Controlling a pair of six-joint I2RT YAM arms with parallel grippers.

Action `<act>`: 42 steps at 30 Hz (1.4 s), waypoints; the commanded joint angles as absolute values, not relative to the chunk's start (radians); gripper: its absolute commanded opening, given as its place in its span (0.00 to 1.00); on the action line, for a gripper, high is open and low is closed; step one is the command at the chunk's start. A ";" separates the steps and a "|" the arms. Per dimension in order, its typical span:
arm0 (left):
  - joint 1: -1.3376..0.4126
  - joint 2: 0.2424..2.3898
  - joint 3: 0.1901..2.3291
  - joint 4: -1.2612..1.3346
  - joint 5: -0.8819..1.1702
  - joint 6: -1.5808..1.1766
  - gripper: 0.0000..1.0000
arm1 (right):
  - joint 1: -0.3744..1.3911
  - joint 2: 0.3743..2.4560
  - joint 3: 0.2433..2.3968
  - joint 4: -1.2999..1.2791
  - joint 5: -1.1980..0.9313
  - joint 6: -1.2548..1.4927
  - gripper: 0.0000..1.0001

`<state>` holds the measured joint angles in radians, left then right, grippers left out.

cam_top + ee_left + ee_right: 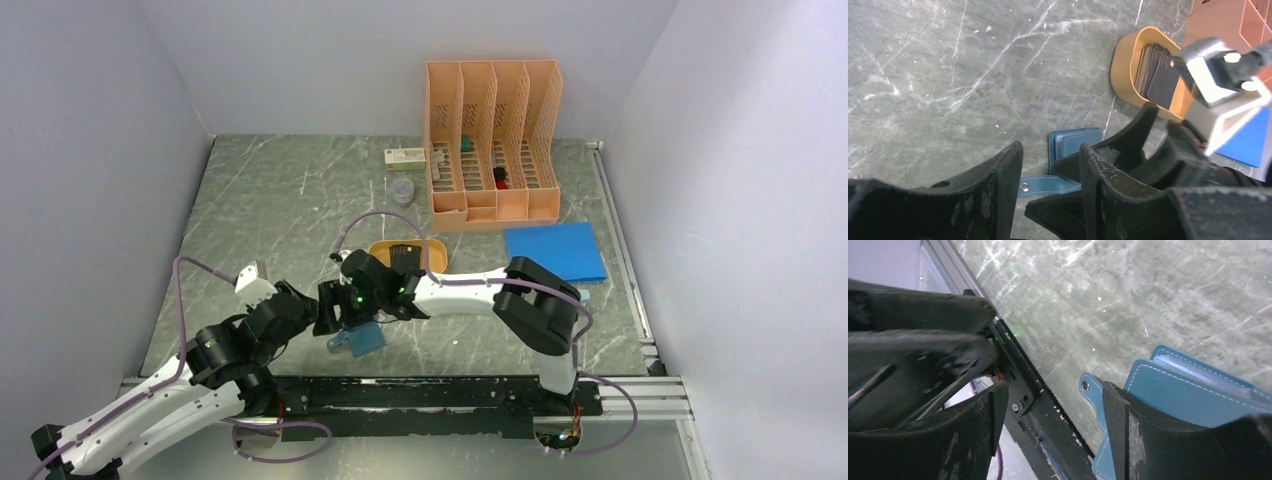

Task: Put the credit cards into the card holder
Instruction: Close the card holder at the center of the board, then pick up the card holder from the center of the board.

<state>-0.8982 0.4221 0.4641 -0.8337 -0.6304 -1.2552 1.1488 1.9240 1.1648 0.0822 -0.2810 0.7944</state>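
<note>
The teal card holder lies near the table's front edge, its snap tab sticking out to one side. In the left wrist view the card holder lies partly under the right gripper's black fingers. Several dark credit cards stand stacked in the orange oval tray, behind the grippers. My left gripper is open and empty, with the tab showing through its gap. My right gripper is open; its right finger is above the card holder, whose leaves are slightly apart. Both grippers meet above it.
A peach file organizer stands at the back. A bright-blue sheet lies right of the tray. A small white box and a small clear cup sit left of the organizer. A black rail runs along the front edge.
</note>
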 commanded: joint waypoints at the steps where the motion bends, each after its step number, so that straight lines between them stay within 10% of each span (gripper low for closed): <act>1: -0.894 0.415 0.506 -0.851 -0.674 -1.254 0.51 | 1.153 1.819 1.177 0.030 -0.262 0.776 0.73; 10: -0.893 0.437 0.505 -0.813 -0.656 -1.216 0.51 | 1.151 1.605 1.101 -0.132 -0.110 0.719 0.73; 19: -0.893 0.523 0.458 -0.639 -0.497 -1.084 0.53 | 1.150 1.634 0.987 -0.162 0.017 0.659 0.44; 42: -0.893 0.856 0.342 -0.408 -0.391 -1.085 0.50 | 1.202 1.784 0.989 -0.148 0.079 0.669 0.45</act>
<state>-0.8982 0.8219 0.3500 -0.4576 -0.3965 -1.0904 1.1934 1.7653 1.0092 -0.1322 0.0475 0.6720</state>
